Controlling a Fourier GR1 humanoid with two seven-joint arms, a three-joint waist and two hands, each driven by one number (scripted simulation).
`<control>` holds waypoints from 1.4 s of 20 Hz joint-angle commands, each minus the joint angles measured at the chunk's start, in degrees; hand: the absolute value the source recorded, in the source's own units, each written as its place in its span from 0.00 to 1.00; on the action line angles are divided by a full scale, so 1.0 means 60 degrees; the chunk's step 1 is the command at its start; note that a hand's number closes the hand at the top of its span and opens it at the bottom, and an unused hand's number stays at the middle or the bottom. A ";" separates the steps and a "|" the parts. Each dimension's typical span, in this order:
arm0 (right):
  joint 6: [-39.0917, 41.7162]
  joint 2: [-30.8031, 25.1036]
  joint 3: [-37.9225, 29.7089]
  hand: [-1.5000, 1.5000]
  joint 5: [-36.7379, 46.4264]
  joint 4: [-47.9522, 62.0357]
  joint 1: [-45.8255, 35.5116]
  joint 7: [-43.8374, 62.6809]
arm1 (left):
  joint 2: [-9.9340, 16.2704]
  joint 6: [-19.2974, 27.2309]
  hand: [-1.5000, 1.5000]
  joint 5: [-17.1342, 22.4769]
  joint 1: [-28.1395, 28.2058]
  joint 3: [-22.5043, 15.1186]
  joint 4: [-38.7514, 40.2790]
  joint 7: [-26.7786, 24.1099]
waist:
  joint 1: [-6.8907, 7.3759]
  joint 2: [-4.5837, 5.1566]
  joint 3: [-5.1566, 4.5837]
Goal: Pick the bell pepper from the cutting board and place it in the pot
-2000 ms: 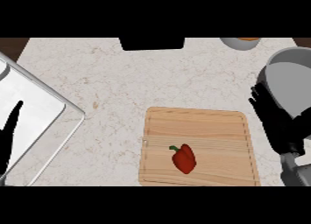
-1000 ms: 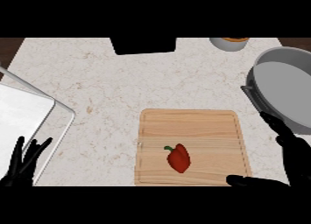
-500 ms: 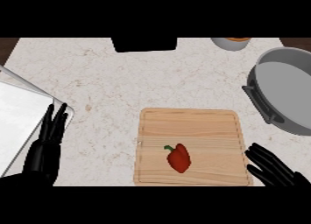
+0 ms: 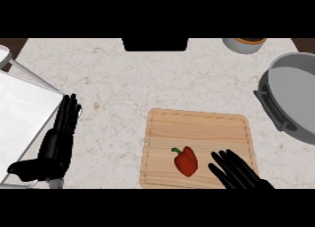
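The pepper (image 4: pixel 186 161), lying near the board's (image 4: pixel 199 128) front edge, looks light, smooth and likely slippery, best taken across its body by the right hand (image 4: pixel 237 171), whose fingers are straight and apart.

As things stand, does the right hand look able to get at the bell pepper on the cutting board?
Probably yes. The right hand is open over the cutting board's lower right part, just right of the bell pepper, and nothing lies between them. The pot stands off to the right, out of the way.
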 commanded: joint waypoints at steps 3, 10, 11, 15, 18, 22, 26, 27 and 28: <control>0.0681 0.1171 0.0759 0.00 0.1766 0.0932 -0.0448 0.1673 | 0.0003 -0.0478 0.50 0.0000 -0.0032 0.0336 0.0253 -0.0150 | 0.0098 -0.0002 0.0014; 0.0863 0.1934 0.0760 0.00 0.1996 0.2138 -0.0679 0.1667 | -0.0478 -0.0301 0.50 -0.0507 -0.0745 0.0614 0.0305 0.0594 | 0.0071 0.0000 0.0021; 0.1354 0.1934 0.0610 0.00 0.1987 0.1812 -0.0841 0.1776 | -0.0760 -0.0578 0.50 -0.0679 -0.0479 0.0610 0.0834 -0.0093 | 0.0071 0.0000 0.0018; 0.0966 0.2528 0.0453 0.00 0.2021 0.2915 -0.1201 0.1259 | -0.0789 -0.0612 0.50 -0.0887 0.0006 0.0519 -0.0301 0.0576 | 0.0096 -0.0005 0.0021; 0.1317 0.3379 0.0323 0.00 0.2487 0.3794 -0.2236 0.1823 | -0.0839 -0.0760 0.50 -0.0908 0.0181 0.0550 -0.0192 0.0541 | 0.0128 -0.0002 0.0020; 0.0663 0.3369 0.0120 0.00 0.2568 0.4473 -0.1928 0.1126 | -0.1652 -0.0278 0.50 -0.1791 -0.0430 0.0355 0.0622 0.0313 | 0.0080 0.0003 0.0020; 0.0497 0.3701 -0.0480 0.00 0.2401 0.5476 -0.2553 0.0747 | -0.1243 -0.0961 0.50 -0.1406 -0.0240 0.0878 -0.0034 0.0576 | 0.0121 0.0004 0.0022; 0.0532 0.3860 0.0368 0.00 0.3014 0.4688 -0.1682 0.1396 | -0.0927 -0.1416 0.50 -0.1025 0.0084 0.1322 -0.0042 0.0369 | 0.0102 -0.0004 0.0019; 0.1158 0.3511 -0.0279 0.00 0.2529 0.4376 -0.2156 0.1017 | -0.1345 -0.1001 0.50 -0.1454 -0.0800 0.1279 0.0337 0.0878 | 0.0077 0.0000 0.0019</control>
